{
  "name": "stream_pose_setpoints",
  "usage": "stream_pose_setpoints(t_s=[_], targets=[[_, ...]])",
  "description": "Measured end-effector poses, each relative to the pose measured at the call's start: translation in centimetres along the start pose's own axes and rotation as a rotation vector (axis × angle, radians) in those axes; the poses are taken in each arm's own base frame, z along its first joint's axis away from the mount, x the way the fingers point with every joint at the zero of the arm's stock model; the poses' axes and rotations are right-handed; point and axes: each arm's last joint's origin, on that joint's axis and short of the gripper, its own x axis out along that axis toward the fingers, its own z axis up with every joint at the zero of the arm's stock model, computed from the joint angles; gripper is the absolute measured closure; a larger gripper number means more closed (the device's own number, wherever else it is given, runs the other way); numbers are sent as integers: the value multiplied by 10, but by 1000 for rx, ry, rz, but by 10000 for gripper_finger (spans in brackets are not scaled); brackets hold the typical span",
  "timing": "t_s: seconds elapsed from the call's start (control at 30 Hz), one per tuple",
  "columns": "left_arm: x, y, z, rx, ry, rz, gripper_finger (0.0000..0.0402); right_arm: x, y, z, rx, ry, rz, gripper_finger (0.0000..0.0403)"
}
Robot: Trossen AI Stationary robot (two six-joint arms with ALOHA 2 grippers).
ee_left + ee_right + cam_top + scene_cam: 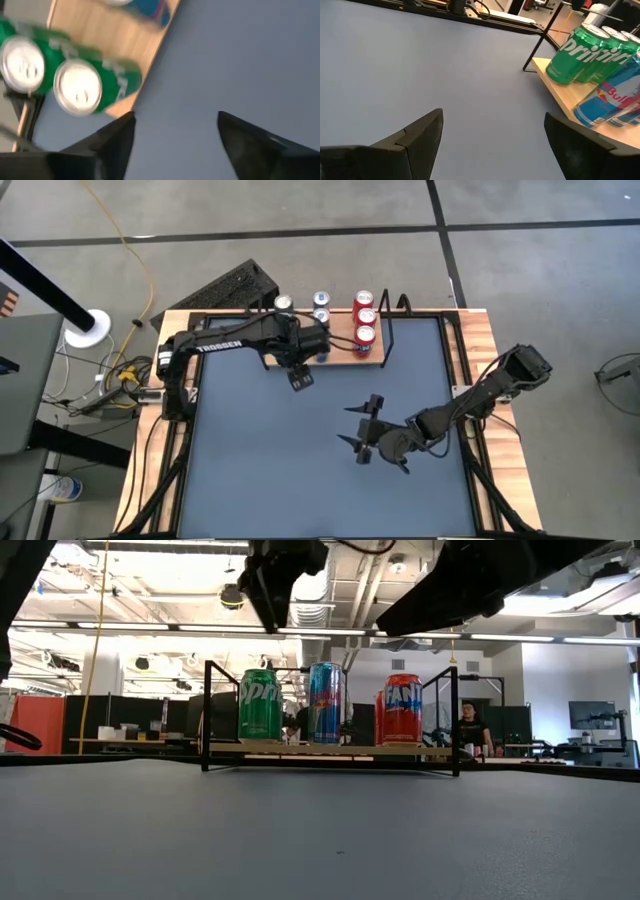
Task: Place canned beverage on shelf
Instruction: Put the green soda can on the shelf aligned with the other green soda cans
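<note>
**Cans lined up on the shelf, both grippers empty**

Small light-wood shelf (340, 352) with black wire ends at the table's (320, 480) far edge. On it: green cans (260, 705) in a row, blue cans (326, 703) in the middle, red cans (364, 319) at the other end. Left gripper (301, 378) hanging just in front of the shelf, fingers (112, 137) parted, holding nothing. Right gripper (366, 430) well apart over mid-table, fingers (422, 132) spread wide, empty.
</note>
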Motion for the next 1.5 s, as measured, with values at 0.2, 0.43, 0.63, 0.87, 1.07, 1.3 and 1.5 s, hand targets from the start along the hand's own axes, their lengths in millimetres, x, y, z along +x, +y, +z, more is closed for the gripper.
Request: stream_pose_setpoints(t_s=[0.2, 0.43, 0.63, 0.87, 1.07, 1.3, 1.5], targets=[[6, -2, 10, 20, -72, 18, 255, 4, -3, 1, 17, -1, 18, 58], [34, 13, 11, -24, -25, 100, 390, 4, -3, 1, 15, 1, 19, 58], [59, 22, 14, -25, -21, 71, 400, 4, -3, 1, 15, 2, 30, 58], [60, 25, 18, -2, -65, 81, 401, 4, -3, 1, 14, 2, 31, 58], [69, 37, 18, -63, -44, 87, 401, 4, -3, 1, 10, 6, 31, 58], [87, 46, 13, -80, -3, 100, 402, 4, -3, 1, 10, 8, 30, 58], [89, 46, 12, -77, 6, 104, 401, 6, -6, 1, 15, 11, 21, 58]])
